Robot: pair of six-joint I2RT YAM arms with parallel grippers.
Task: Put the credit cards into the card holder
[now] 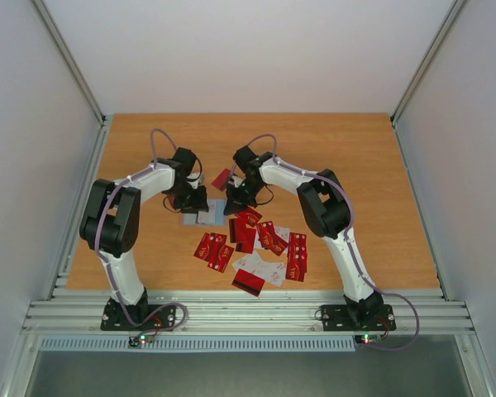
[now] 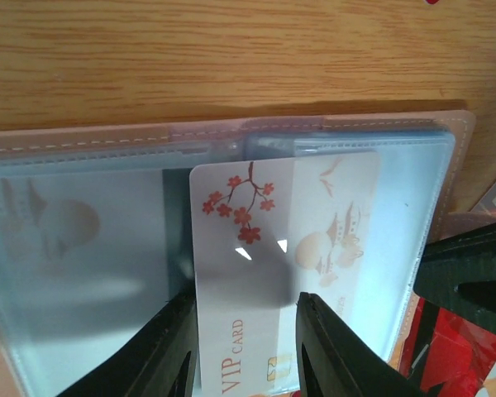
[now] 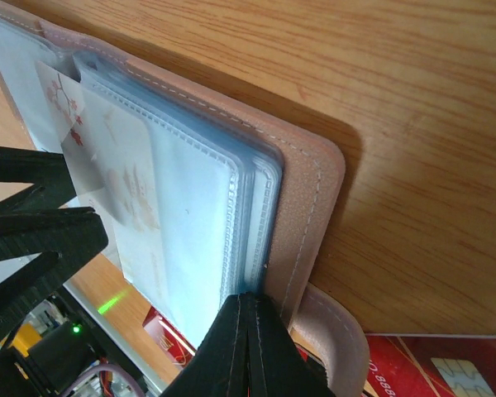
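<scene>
The tan card holder [image 1: 205, 215] lies open on the table, its clear sleeves [image 2: 83, 248] facing up. A white card [image 2: 256, 248] with red blossoms and "VIP CARD" on it sits half inside a sleeve of the right page. My left gripper [image 2: 246, 356] is open, its fingers [image 2: 169, 351] flanking the bare half of that card. My right gripper [image 3: 252, 302] is shut on the corner edge of the stacked sleeves, beside the tan cover [image 3: 310, 198]. The same card [image 3: 66, 107] shows in the right wrist view. Several red credit cards [image 1: 256, 240] lie loose in front of the holder.
Pale cards [image 1: 260, 269] are mixed in with the red ones towards the near edge. One red card [image 1: 221, 178] lies behind the grippers. The holder's strap loop [image 3: 339, 331] curls over a red card [image 3: 430, 364]. Bare wood [image 1: 355, 165] spreads to the back and right.
</scene>
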